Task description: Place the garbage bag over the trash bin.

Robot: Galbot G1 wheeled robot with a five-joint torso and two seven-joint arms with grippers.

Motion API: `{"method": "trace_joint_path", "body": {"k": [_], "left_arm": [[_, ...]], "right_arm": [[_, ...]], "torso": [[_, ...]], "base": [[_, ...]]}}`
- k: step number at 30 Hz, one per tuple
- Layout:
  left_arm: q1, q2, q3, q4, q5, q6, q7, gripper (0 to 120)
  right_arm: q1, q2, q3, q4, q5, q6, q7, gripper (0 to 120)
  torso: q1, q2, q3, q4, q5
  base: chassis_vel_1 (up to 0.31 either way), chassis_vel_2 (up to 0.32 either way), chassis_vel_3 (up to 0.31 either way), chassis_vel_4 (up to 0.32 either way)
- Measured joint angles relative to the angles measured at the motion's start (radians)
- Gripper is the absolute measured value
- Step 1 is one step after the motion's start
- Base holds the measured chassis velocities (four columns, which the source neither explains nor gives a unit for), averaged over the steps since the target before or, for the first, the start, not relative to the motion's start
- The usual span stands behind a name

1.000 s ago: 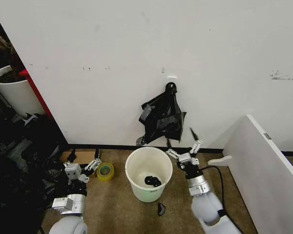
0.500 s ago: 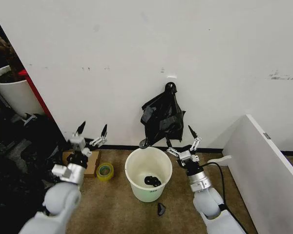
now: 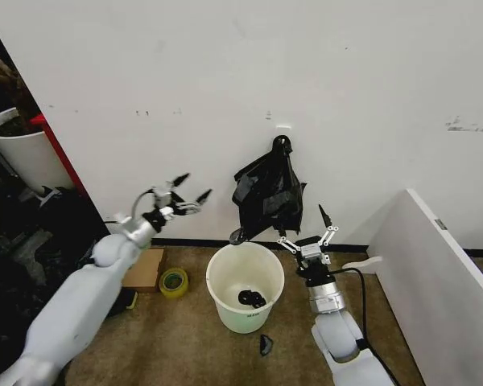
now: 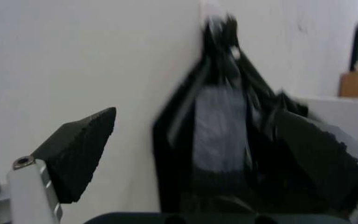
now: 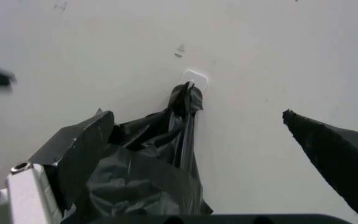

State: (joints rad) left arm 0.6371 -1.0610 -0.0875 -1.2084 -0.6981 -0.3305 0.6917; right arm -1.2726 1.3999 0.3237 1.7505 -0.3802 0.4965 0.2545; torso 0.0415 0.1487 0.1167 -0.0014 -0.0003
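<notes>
Step in hand, as I read it: reach for the bag, nothing grasped yet.

Bag (image 3: 269, 191) hangs on the wall from a small white hook (image 3: 282, 128), knotted top at the hook, body drooping just above the far rim of the bin (image 3: 244, 289). Bin stands upright on the floor at the wall's foot, with a small dark object (image 3: 252, 299) in its bottom. No liner on it.

Left hand (image 3: 186, 195) is raised beside the wall, fingers spread wide, holding nothing. Bag is to its right, apart from it, at about the same height. In the left wrist view the bag (image 4: 241, 130) sits straight ahead between the spread fingers, no contact.

Right hand (image 3: 309, 231) is lower, just right of the bin and below the bag's bottom corner, also wide and empty. In its wrist view the bag (image 5: 154, 177) and hook (image 5: 195, 79) are ahead and above.

Next move likely needs the left hand to close the gap sideways and pinch the film below the knot, then lift it clear of the hook. Film is thin and slack, so a shallow pinch could slip or tear.

Tape roll (image 3: 174, 282) and cardboard box (image 3: 144, 269) lie on the floor left of the bin, out of the way.
</notes>
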Motion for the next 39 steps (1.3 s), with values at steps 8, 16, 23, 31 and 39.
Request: {"method": "trace_joint_path", "body": {"k": [8,16,23,31,39], "left_arm": [[-0.076,-0.129,0.054,0.186,0.073,-0.042,-0.008,100],[-0.127,-0.179,0.097,0.286,0.117,-0.07,-0.04,100],[-0.153,-0.216,0.115,0.33,0.144,-0.072,-0.046,94],[-0.136,-0.225,0.116,0.323,0.147,-0.067,-0.045,68],[-0.113,-0.221,0.112,0.287,0.107,-0.052,-0.02,38]], "right_arm": [[-0.004,0.012,0.012,0.0,-0.003,0.0,-0.003,100],[-0.008,0.015,0.007,0.005,-0.009,0.001,-0.013,100],[-0.016,0.013,0.005,0.013,-0.011,0.006,-0.019,100],[-0.019,0.005,0.006,0.021,-0.011,0.007,-0.019,100],[-0.013,0.004,0.003,0.014,-0.011,0.01,-0.019,100]], "torso": [[0.0,0.0,0.0,0.0,0.0],[0.0,0.0,0.0,0.0002,0.0001],[0.0,0.0,0.0,0.0,0.0002],[0.0,0.0,0.0,0.0002,0.0],[0.0,0.0,0.0,0.0001,0.0]], "base": [[0.0,0.0,0.0,0.0],[0.0,0.0,0.0,0.0],[0.0,0.0,0.0,0.0],[0.0,0.0,0.0,0.0],[0.0,0.0,0.0,0.0]]}}
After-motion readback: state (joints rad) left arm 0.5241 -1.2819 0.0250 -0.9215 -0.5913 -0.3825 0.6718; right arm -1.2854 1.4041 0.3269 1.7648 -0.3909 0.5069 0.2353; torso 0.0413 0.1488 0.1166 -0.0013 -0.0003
